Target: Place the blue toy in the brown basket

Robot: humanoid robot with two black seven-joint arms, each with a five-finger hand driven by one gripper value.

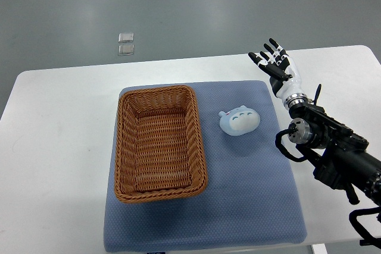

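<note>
A white table [53, 147] fills most of the frame, with a blue-grey mat [250, 194] spread across its centre. On the left half of the mat sits the brown basket [159, 143], a rectangular wicker one with its long side running up and down the picture; its inside shows only weave.

The blue toy [239, 121] lies on the mat just right of the basket's upper right corner, close to the rim but not touching it. It is a pale blue, rounded figure with small dark marks on its upper face.

The right hand [278, 66] is in the upper right of the frame, its dark arm [333, 147] coming in from the lower right edge. The fingers [272, 46] are spread apart and extended toward the top of the picture, holding nothing. The toy lies below and to the left of the hand, well apart from the fingertips, with bare mat and table between them. The hand itself is over the white table just past the mat's upper right corner.

Beyond the table, on the grey floor [208, 4] at upper left, lie two small clear squares [125, 44], one above the other.
</note>
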